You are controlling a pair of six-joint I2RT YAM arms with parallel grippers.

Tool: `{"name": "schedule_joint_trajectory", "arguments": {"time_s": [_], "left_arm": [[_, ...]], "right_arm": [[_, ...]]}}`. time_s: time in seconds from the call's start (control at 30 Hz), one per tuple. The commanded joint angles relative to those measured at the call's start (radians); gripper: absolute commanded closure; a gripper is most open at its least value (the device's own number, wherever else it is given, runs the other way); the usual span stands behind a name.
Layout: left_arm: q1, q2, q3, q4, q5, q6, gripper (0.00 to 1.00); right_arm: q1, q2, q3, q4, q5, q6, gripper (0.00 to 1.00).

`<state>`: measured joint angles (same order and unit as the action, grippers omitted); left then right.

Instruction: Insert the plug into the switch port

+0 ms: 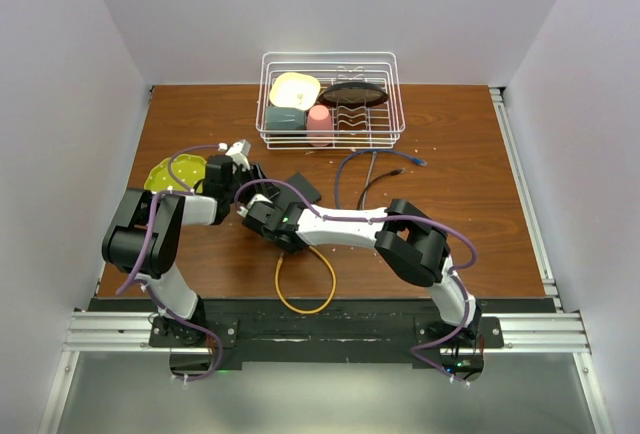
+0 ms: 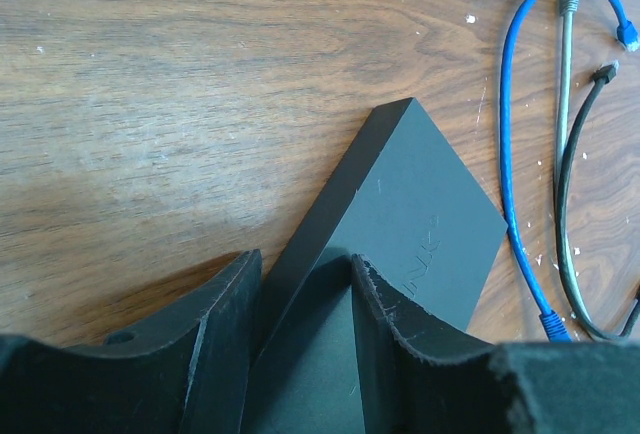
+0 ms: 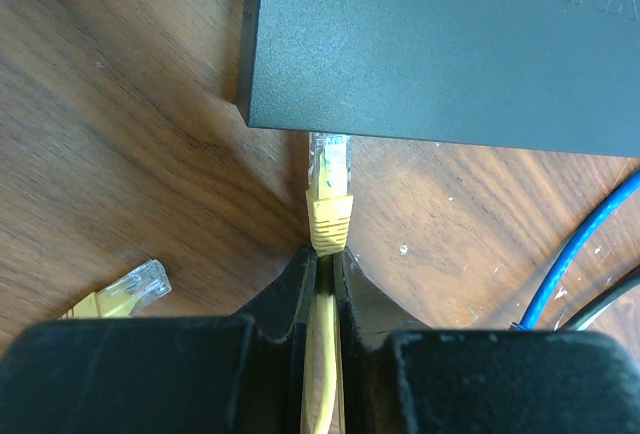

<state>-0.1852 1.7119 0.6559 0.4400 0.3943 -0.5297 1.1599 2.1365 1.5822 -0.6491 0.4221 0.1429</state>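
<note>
The dark grey switch box (image 3: 440, 44) lies on the wooden table, also seen in the top view (image 1: 305, 188). My left gripper (image 2: 305, 264) has one corner of the box (image 2: 420, 214) between its jaws, and both fingers press against it. My right gripper (image 3: 327, 252) is shut on the yellow cable just behind the plug (image 3: 329, 179). The plug's clear tip meets the box's near narrow edge. The switch port is hidden under that edge, so I cannot tell whether the tip is inside a socket.
The yellow cable's other plug (image 3: 135, 287) lies loose at the left, and its loop (image 1: 305, 299) trails toward the near edge. A blue cable (image 2: 508, 154) and a black cable (image 2: 565, 194) lie right of the box. A white dish rack (image 1: 330, 55) stands at the back, a green plate (image 1: 163, 175) at the left.
</note>
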Motion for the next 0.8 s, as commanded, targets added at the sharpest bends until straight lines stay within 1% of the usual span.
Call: {"name": "schedule_joint_trajectory", "arguments": {"time_s": [0.0,0.17,0.23,0.4,0.5,0.67,0.7,0.77], "left_arm": [[0.006,0.034,-0.021,-0.047,0.001,0.002,0.55],[0.009,0.028,-0.025,-0.041,0.000,0.000,0.55],[0.013,0.026,-0.038,-0.024,0.001,-0.004,0.53],[0.052,0.037,-0.062,0.032,0.058,-0.016,0.54],[0.090,0.063,-0.093,0.094,0.110,-0.041,0.55],[0.165,0.142,-0.156,0.282,0.254,-0.116,0.60],[0.171,0.155,-0.160,0.323,0.267,-0.137,0.60],[0.178,0.167,-0.168,0.351,0.299,-0.151,0.62]], "right_arm": [[0.009,0.042,0.015,-0.050,-0.097,0.027,1.00],[0.009,0.051,0.019,-0.058,-0.108,0.032,1.00],[0.007,0.054,0.022,-0.063,-0.109,0.030,1.00],[0.007,0.042,-0.007,-0.032,-0.091,0.049,1.00],[0.006,0.025,-0.037,-0.003,-0.075,0.055,1.00],[0.007,0.031,-0.039,-0.012,-0.066,0.061,1.00],[0.006,0.033,-0.039,-0.015,-0.066,0.063,1.00],[0.006,0.034,-0.039,-0.020,-0.066,0.063,1.00]]}}
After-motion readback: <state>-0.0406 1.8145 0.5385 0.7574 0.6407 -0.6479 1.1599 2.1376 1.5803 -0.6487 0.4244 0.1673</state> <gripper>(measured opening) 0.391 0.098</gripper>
